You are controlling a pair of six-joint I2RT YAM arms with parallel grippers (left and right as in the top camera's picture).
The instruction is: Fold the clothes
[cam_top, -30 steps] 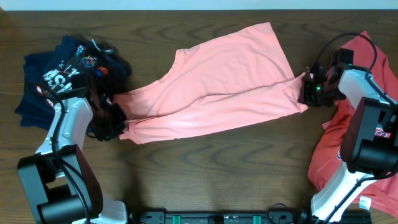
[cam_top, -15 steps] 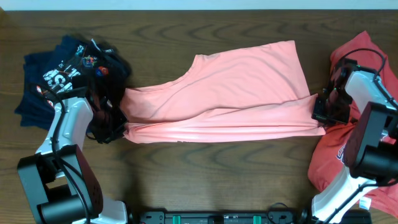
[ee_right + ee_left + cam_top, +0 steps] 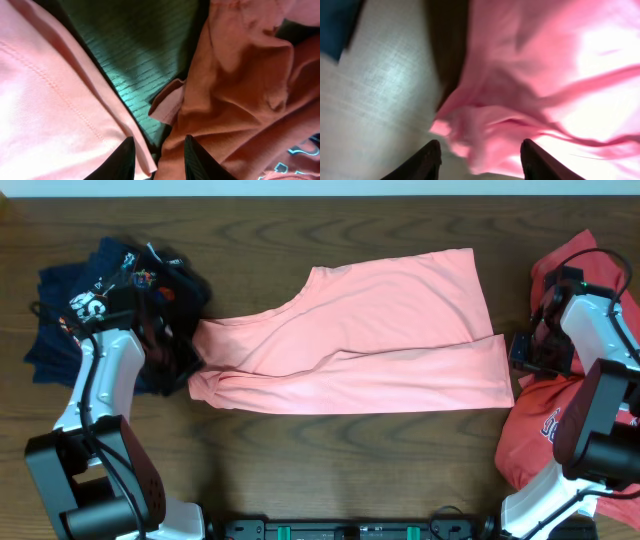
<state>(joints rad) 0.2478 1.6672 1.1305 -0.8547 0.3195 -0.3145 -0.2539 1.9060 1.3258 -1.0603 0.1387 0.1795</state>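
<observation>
Overhead evenly lit and sharp — left wrist view blurred, pink shirt (image 3: 580,75) overexposed at right.

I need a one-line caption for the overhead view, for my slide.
Salmon-pink T-shirt spread on the wooden table, left gripper and right gripper near its ends, navy tees and red tee aside.
</observation>
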